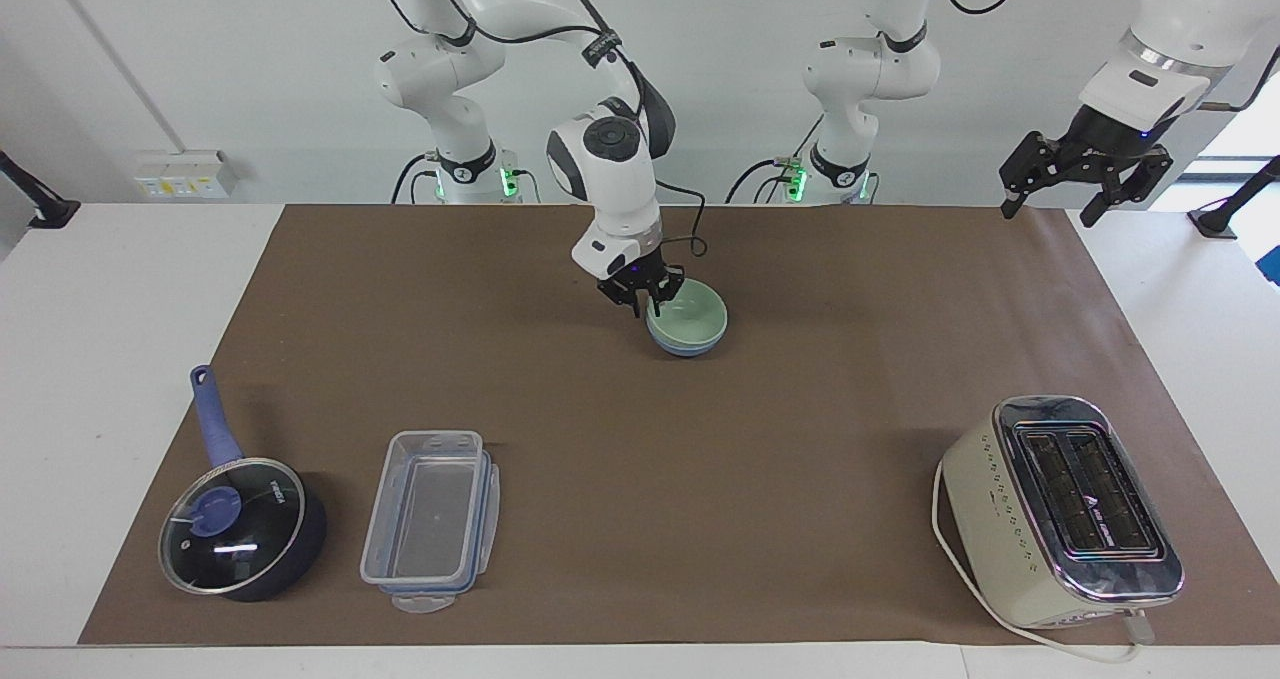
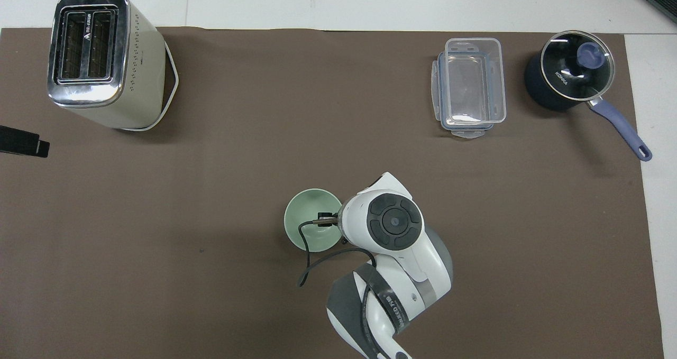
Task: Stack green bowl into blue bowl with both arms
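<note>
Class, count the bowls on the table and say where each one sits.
2. The pale mint-green round bowl sits nested in the periwinkle-blue round bowl, mid-table, nearer to the robots than the other items. From overhead the green bowl hides the blue one.

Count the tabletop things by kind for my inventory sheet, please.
Bowls: 2, green bowl nested in blue bowl
Saucepan: 1
Clear container: 1
Toaster: 1
Total: 5
</note>
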Motion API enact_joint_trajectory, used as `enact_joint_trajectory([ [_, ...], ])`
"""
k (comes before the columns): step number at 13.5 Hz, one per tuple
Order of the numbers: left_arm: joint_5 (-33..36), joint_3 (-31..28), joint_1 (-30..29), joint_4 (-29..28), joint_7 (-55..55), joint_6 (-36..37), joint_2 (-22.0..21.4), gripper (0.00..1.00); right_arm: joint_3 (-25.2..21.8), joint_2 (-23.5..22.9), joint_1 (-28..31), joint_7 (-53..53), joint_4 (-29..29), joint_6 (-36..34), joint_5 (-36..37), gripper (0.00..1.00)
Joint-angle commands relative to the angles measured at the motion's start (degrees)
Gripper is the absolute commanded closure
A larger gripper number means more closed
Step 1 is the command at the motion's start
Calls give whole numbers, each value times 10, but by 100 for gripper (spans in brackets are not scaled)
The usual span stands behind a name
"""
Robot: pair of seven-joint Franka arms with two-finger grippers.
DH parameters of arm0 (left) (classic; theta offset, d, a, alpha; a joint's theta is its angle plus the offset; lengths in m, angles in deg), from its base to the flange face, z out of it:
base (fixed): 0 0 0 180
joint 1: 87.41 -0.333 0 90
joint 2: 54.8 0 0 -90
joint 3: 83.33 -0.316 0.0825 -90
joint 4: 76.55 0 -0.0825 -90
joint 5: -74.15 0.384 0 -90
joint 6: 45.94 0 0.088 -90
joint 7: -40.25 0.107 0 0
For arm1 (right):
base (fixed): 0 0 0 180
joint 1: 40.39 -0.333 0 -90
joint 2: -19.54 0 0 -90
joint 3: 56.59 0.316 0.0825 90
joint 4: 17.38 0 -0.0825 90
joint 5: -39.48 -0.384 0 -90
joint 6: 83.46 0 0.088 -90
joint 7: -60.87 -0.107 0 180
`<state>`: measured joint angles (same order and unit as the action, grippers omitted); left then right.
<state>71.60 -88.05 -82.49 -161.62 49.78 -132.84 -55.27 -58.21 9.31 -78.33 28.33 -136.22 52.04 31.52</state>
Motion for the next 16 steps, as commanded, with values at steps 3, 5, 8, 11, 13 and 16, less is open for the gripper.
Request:
enact_joint_trajectory([
  [3,10,5,-5,9,7,15,0,0,-6,57,55,-2,5,-14,25,0],
  [5,10,5,-5,9,7,14,0,0,-4,81,89,5,19,-60,57,0],
  [8,10,5,-6,9,7,14,0,0,-3,102,138,63,61,-161,61,0],
  [11,10,5,-6,9,6,14,0,0,-4,144,197,105,73,-228,61,0],
  [13,10,5,-6,9,6,13,0,0,-5,168,241,136,79,-256,61,0],
  [16,10,5,-6,9,6,13,0,0,-5,170,294,186,134,-330,61,0],
])
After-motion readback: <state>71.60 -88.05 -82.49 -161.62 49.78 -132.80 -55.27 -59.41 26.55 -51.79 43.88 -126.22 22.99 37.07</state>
